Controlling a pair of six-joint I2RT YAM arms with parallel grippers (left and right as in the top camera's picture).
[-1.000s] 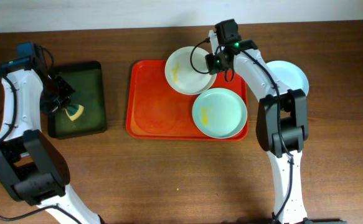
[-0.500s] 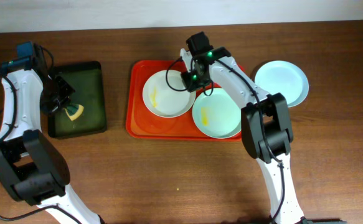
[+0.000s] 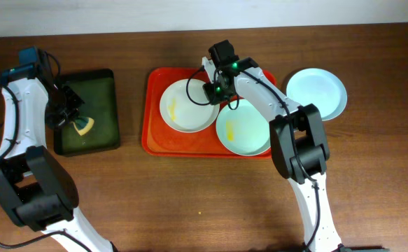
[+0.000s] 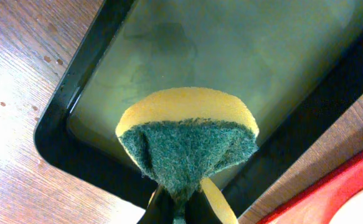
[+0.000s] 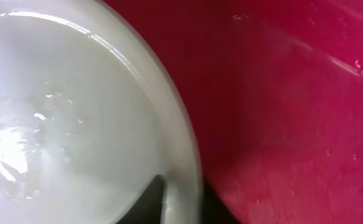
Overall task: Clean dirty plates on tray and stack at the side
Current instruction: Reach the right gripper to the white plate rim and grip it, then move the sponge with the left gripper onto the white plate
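Table (image 3: pixel 190 203): brown wood seen from above; an arm reaches in from each side.
Left gripper (image 3: pixel 69 115): at the far left, over the dark tray (image 3: pixel 85 87); its fingers are pinched together on a sponge (image 3: pixel 83 126).
Sponge, wrist view (image 4: pixel 187 143): yellow with a green scouring face, folded where the left gripper (image 4: pixel 180 208) nips it at the bottom edge (only the fingertips show); the dark tray's floor (image 4: pixel 231 50) lies behind it.
Red tray (image 3: pixel 155 126): in the middle of the table, just right of the dark tray and apart from it; its left edge is bare; a red corner also shows in the left wrist view (image 4: pixel 349 186).
White plate (image 3: pixel 187 105): in the red tray, centre-left toward the back; a yellowish smear marks its left half.
Right gripper (image 3: pixel 214 89): at the white plate's right rim, clamped on it; in the wrist view the pale rim (image 5: pixel 75 124) runs down between the fingers (image 5: pixel 169 205), with red tray floor (image 5: pixel 293 112) to the right.
Inner blue plate (image 3: pixel 244 127): in the tray's front right corner, just beside the white plate; whether the rims touch I cannot tell; it has a small yellow smear.
Outer blue plate (image 3: pixel 316 93): on the table, right of the red tray.
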